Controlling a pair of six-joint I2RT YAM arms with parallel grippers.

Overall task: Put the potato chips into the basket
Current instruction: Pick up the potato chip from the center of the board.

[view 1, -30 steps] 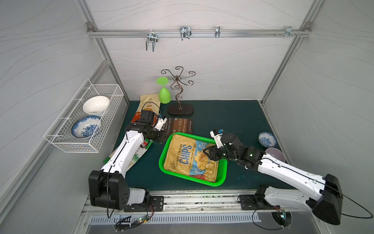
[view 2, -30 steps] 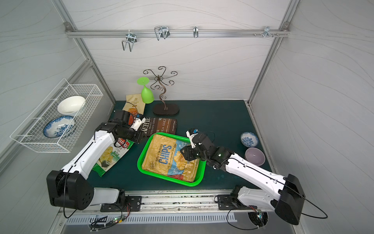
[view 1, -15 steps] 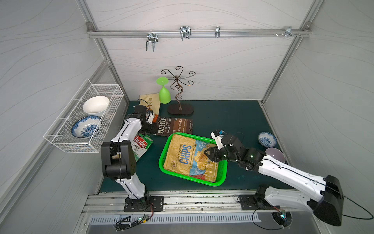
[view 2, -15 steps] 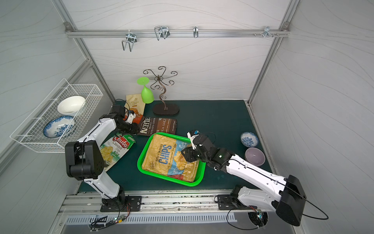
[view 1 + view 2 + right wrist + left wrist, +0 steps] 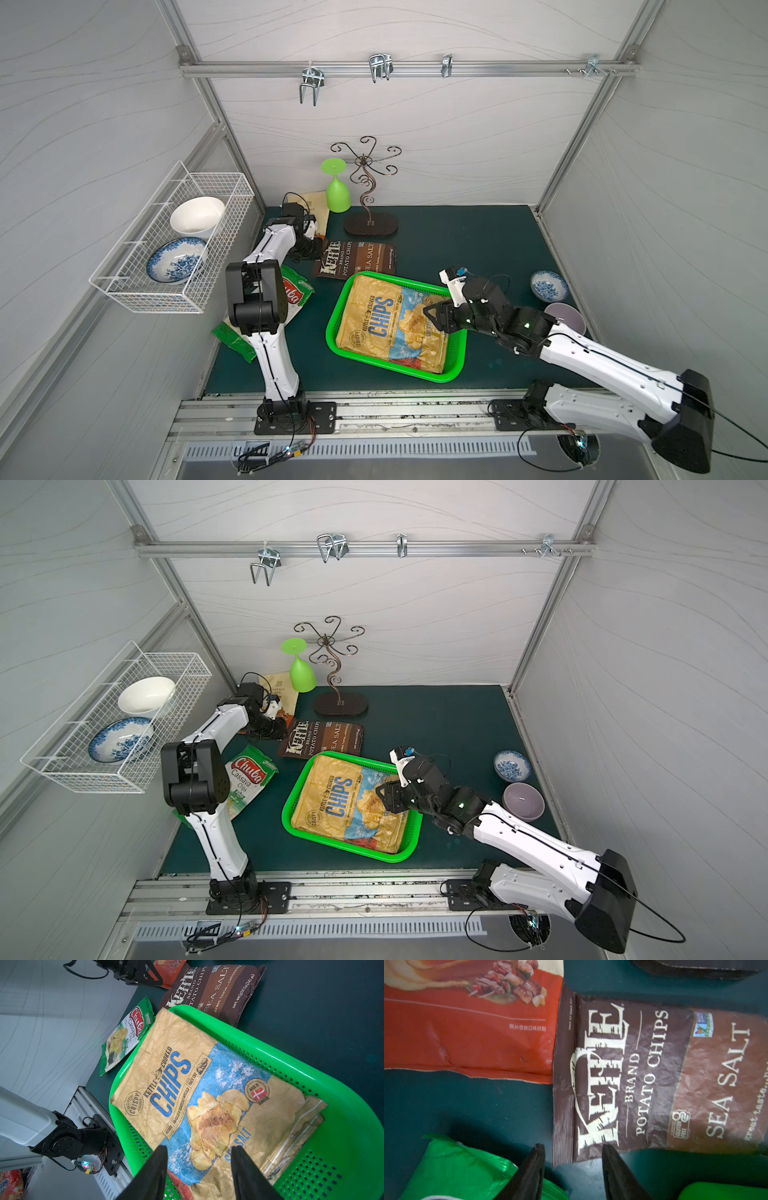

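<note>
Worktop [image 5: 478, 249] in dark green spans the cell, and toward its front sits the bright green basket [image 5: 455, 365]. We see the tan "Kettle Cooked CHIPS" bag [image 5: 382, 320] lying flat inside it, covering most of the perforated bottom. A red edge shows under the bag's near end, and we cannot tell what it belongs to.

Just behind the basket, the brown Kettle sea-salt bag [image 5: 357, 259] lies on the worktop with one corner at the basket's rim. Left of the basket lies the white-green Chuba Cassava Chips bag [image 5: 249, 777], partly hidden by the left arm. In the back left corner, the cream-and-orange bag [image 5: 467, 1028] lies just beside the Kettle bag's sealed end.

The right gripper [image 5: 199, 1147] hangs over the end of the CHIPS bag inside the basket, jaws apart and holding nothing. The left gripper [image 5: 573, 1146] is likewise spread and empty, its tips low over the Kettle bag's sealed corner.

We judge the task partly done, with at least one bag in and three out. The step in hand looks like picking up the Kettle bag. That calls for the left gripper to descend, pinch the crimped edge firmly, lift, and carry the bag the short way onto the CHIPS bag.
</note>
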